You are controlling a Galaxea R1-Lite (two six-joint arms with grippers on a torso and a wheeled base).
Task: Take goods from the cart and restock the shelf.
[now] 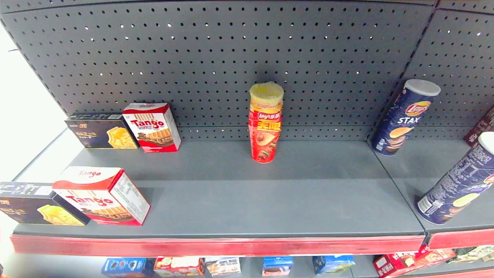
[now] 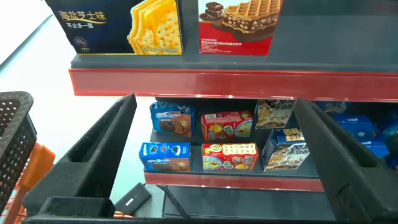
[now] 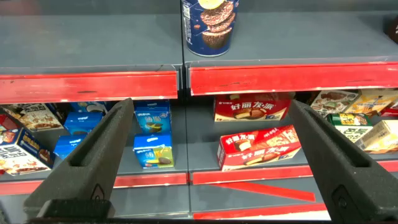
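My left gripper (image 2: 213, 102) is spread wide and empty, level with the shelf's (image 2: 236, 81) red front edge, below a dark cracker box (image 2: 121, 25) and a red wafer box (image 2: 236, 25). My right gripper (image 3: 211, 104) is also spread wide, holding nothing, below a blue chip can (image 3: 210, 25). From the head view, a red chip can (image 1: 265, 123) stands upright at the back of the grey shelf, well apart from the other goods.

The left gripper (image 2: 214, 109) is hanging, jaws spread wide, before a red-edged shelf (image 2: 233, 81), where a cracker box (image 2: 121, 25) and a wafer box (image 2: 239, 25) are standing side by side. Small boxes (image 2: 227, 155) are sitting below, near a black basket (image 2: 13, 143).
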